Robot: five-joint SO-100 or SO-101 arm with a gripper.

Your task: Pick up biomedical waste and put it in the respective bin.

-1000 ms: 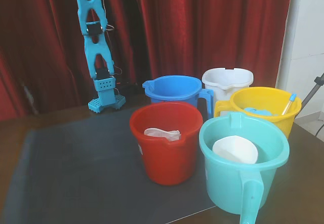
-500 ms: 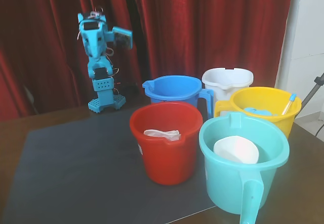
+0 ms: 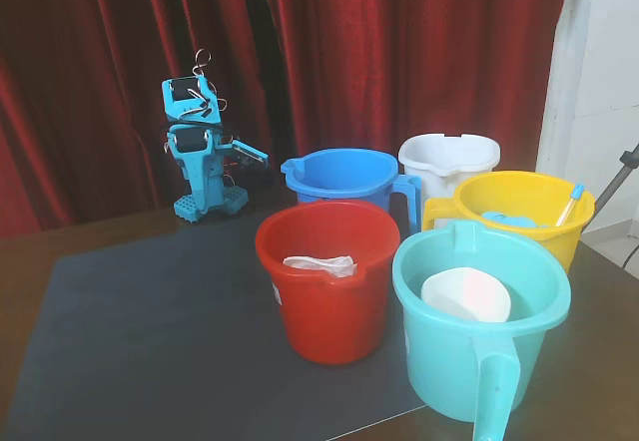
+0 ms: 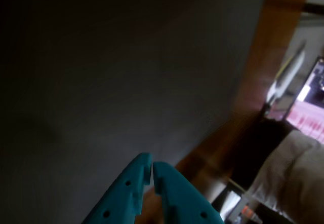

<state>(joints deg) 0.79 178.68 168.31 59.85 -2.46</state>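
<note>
Glove [image 3: 319, 262] unmoved; arm [image 3: 200, 167] now folded.

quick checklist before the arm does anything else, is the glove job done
1. Glove inside the red bin: ok, it lies in it.
2. Pincer empty: ok, tips nearly together, nothing between them in the wrist view.
3. Arm clear of the buckets: ok, folded at its base behind the mat.
4. Loose waste on the mat: ok, none seen.
5. Red bin upright: ok.
6. Other buckets sorted right: cannot tell; the teal bucket holds a white bowl.
</note>
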